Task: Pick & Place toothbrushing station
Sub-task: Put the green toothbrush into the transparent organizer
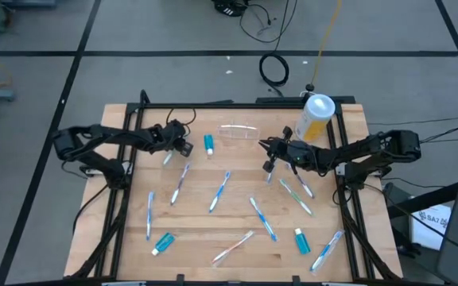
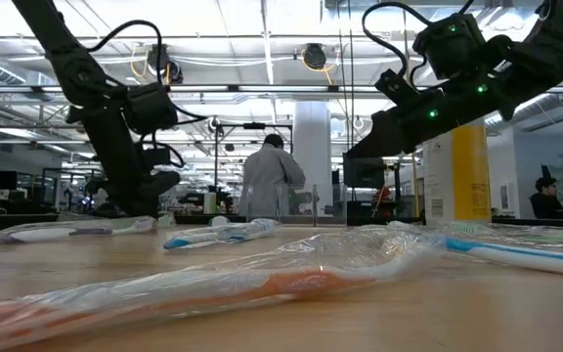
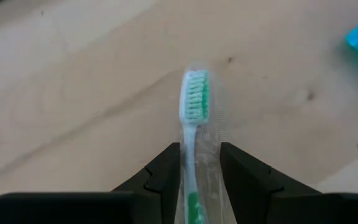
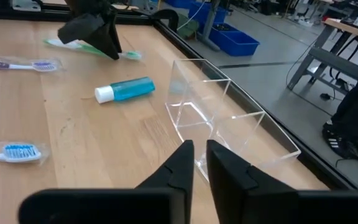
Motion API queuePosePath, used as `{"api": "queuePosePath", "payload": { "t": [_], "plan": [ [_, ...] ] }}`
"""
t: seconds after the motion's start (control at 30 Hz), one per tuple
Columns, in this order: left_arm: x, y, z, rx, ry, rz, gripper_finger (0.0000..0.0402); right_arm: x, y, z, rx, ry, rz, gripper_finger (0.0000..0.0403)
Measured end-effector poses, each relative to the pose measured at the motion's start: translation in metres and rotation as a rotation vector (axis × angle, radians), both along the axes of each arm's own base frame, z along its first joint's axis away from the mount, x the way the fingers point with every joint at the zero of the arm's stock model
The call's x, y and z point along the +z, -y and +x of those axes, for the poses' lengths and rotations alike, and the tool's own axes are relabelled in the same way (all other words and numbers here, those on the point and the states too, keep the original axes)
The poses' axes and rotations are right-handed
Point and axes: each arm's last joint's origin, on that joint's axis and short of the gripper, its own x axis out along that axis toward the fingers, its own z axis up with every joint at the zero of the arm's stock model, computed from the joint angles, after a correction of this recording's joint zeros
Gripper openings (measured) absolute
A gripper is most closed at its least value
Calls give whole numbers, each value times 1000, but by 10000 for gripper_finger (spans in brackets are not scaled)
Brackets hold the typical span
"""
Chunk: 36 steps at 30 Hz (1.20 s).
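The toothbrushing station (image 1: 238, 133), a clear plastic holder, lies on its side at the table's far middle; the right wrist view shows it (image 4: 229, 124) just beyond my right gripper (image 4: 199, 152). That gripper (image 1: 269, 164) hangs above the table with a narrow gap between its fingers and nothing in it. At the far left, my left gripper (image 1: 168, 152) is low over the table and part open around a wrapped green toothbrush (image 3: 195, 99). My left gripper has its two open fingers astride the wrapped toothbrush's handle (image 3: 194, 174), slanting down from above. The bristle head (image 3: 195, 99) sticks out past the fingertips, close over the wood. Whether the head rests on the table I cannot tell.
Several wrapped toothbrushes (image 1: 219, 191) and teal toothpaste tubes (image 1: 209, 144) lie scattered over the wooden table. A yellow canister with a white lid (image 1: 316, 117) stands at the far right corner. A black frame edges the table (image 1: 213, 104). People stand in the room beyond (image 2: 270, 181).
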Motion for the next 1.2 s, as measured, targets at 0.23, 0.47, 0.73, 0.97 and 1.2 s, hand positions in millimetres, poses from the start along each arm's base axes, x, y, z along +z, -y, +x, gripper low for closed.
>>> {"api": "queuePosePath", "payload": {
  "t": [0.23,0.47,0.73,0.97,1.2],
  "plan": [
    [-7,-5,0,17,-10,-9,120,0,0,0,0,0,0,83],
    [-6,-5,0,33,9,-15,48,0,0,0,-1,0,1,98],
    [-4,-3,7,1,64,0,16,0,0,0,-1,0,1,96],
    [28,11,21,-111,274,93,7,0,0,0,0,-1,-1,96],
    [76,39,45,-339,581,330,8,0,0,0,-1,-1,-3,94]
  ]
}}
